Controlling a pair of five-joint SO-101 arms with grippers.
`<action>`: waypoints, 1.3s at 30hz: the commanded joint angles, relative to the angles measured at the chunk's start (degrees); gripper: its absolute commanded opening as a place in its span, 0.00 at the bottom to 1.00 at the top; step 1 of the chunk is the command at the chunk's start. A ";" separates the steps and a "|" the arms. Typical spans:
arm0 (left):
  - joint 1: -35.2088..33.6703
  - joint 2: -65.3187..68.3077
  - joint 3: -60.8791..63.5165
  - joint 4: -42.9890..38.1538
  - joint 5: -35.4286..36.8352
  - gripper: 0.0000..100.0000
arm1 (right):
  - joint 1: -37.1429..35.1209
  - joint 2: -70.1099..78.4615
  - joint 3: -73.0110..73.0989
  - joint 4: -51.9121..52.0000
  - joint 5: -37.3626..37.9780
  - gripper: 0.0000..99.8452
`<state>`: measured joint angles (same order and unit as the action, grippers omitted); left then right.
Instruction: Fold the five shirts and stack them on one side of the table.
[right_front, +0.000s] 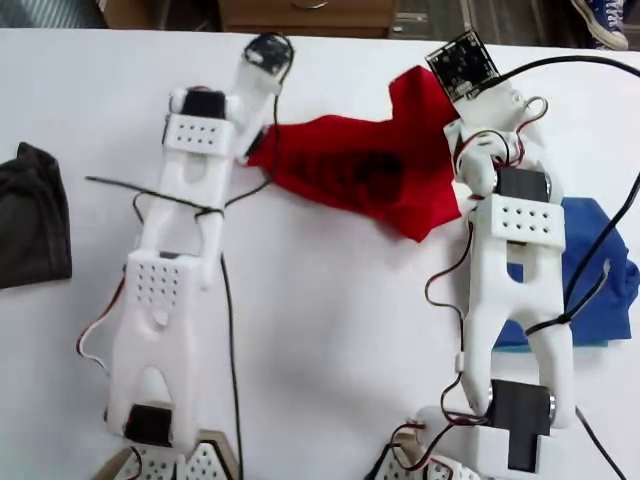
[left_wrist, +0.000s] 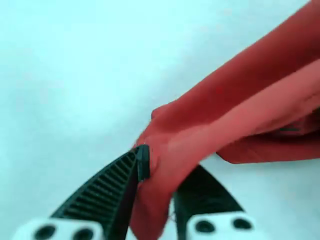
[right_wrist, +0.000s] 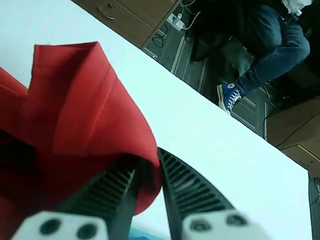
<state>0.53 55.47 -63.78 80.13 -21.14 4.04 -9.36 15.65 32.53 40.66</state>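
A red shirt hangs stretched between both arms above the middle of the white table. My left gripper is shut on its left edge, cloth bunched between the black ribbed fingers. In the high view that left gripper sits at the shirt's left tip. My right gripper is shut on a fold of the red shirt at its right side, under the right wrist. A blue shirt lies at the right edge, partly under the right arm. A dark folded shirt rests at the left edge.
Black and red cables trail over the table between the arms. The table's far edge borders wooden cabinets and a seated person's legs beyond it.
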 joint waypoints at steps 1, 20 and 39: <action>-1.14 -0.35 -3.74 1.93 0.00 0.02 | 0.57 0.04 -0.62 -1.27 -0.18 0.02; -5.63 -7.03 -22.11 21.89 0.00 0.02 | -2.33 -3.30 -0.18 8.66 -11.96 0.02; -17.93 -20.48 13.93 22.07 -2.11 0.02 | -20.70 -30.20 26.81 24.48 -2.55 0.02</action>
<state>-16.35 39.91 -59.82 101.41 -22.81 -16.09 -36.97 37.54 59.43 36.62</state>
